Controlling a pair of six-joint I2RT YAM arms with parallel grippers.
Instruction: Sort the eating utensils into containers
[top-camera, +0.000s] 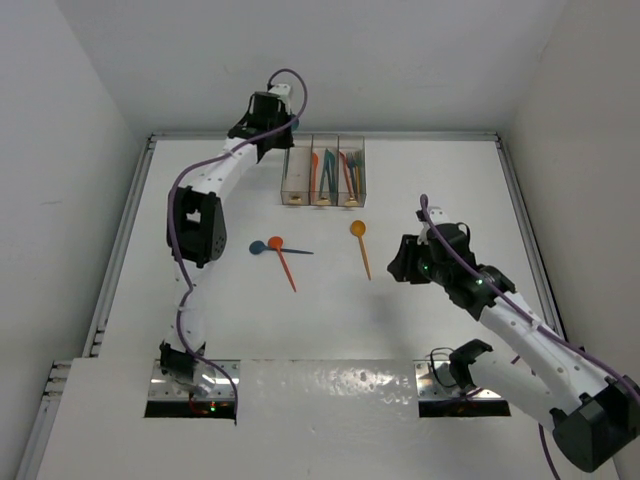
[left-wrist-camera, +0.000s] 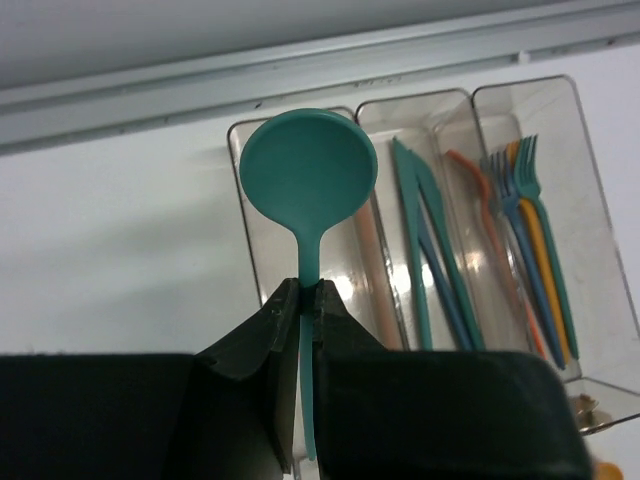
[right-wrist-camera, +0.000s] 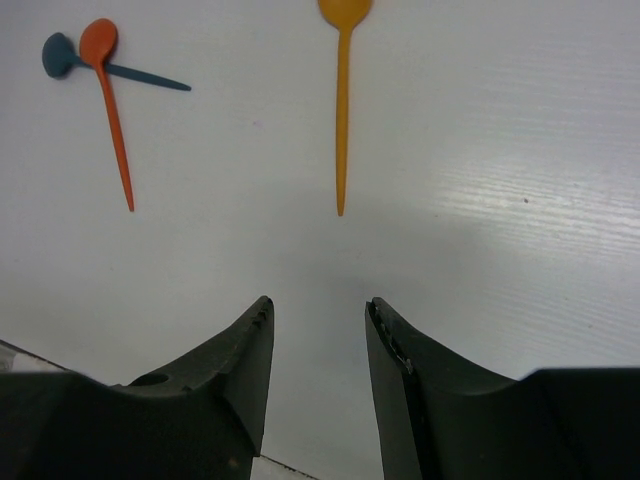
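My left gripper (left-wrist-camera: 308, 288) is shut on the handle of a teal spoon (left-wrist-camera: 308, 175) and holds it above the left bin (left-wrist-camera: 250, 240) of three joined clear bins (top-camera: 324, 172). The left bin is empty. The middle bin holds teal and blue knives (left-wrist-camera: 432, 240). The right bin holds several forks (left-wrist-camera: 530, 230). My right gripper (right-wrist-camera: 318, 312) is open and empty above the table, just short of an orange spoon (right-wrist-camera: 342, 100). A red spoon (right-wrist-camera: 108, 100) lies across a dark blue spoon (right-wrist-camera: 110, 68) further left, also seen from above (top-camera: 280, 250).
A raised metal rail (left-wrist-camera: 300, 70) runs along the table's far edge behind the bins. The white walls close in on both sides (top-camera: 90, 200). The left arm (top-camera: 200, 220) stretches over the table's left part.
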